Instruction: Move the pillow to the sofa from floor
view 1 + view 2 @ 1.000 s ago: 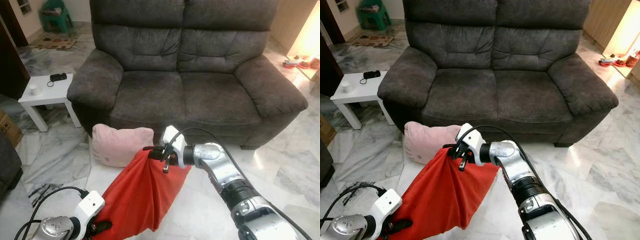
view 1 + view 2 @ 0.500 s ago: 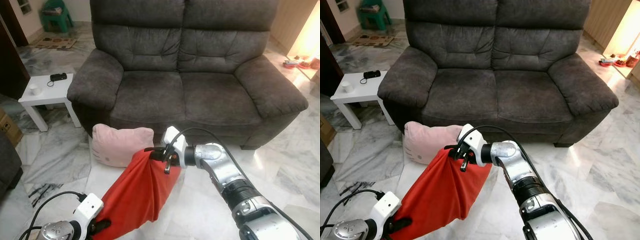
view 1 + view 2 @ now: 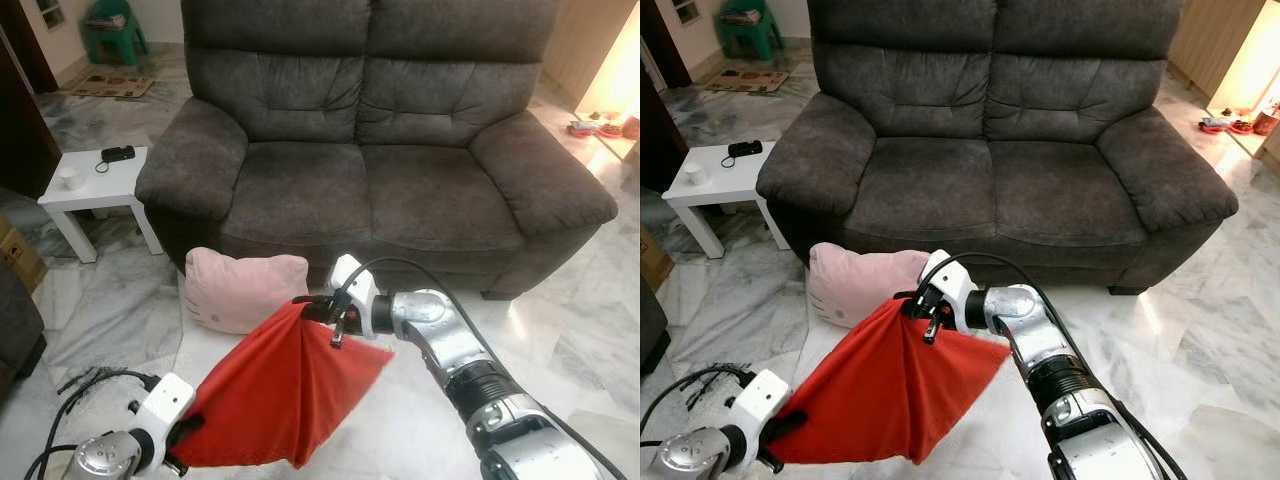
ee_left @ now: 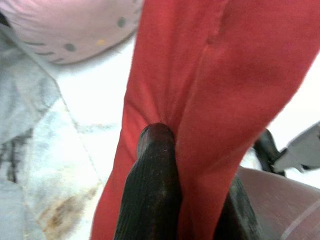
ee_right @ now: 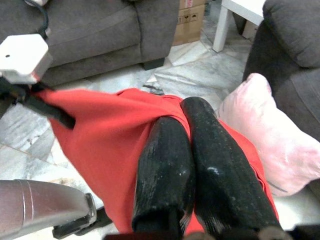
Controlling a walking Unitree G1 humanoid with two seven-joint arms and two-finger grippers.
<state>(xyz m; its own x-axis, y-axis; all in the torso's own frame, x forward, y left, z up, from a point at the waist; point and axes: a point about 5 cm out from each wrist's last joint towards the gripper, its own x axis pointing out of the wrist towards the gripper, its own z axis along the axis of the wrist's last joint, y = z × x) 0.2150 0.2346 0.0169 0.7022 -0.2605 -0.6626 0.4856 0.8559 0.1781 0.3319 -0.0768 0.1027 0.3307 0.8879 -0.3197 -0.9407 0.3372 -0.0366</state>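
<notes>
Both grippers clench the limp red cloth off the marble floor (image 3: 560,340) — right gripper (image 3: 318,308) high, left gripper (image 3: 185,432) low. That spreads it for the grey sofa (image 3: 370,190).

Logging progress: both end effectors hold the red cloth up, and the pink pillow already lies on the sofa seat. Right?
Not quite. The pink pillow lies on the floor against the sofa front, as the left eye view shows. Both the left end effector and right end effector do hold the red cloth.

Red cloth (image 3: 275,395) smooth and matt; sofa (image 3: 375,150) prob. suede-like; floor (image 3: 580,330) glossy marble.
</notes>
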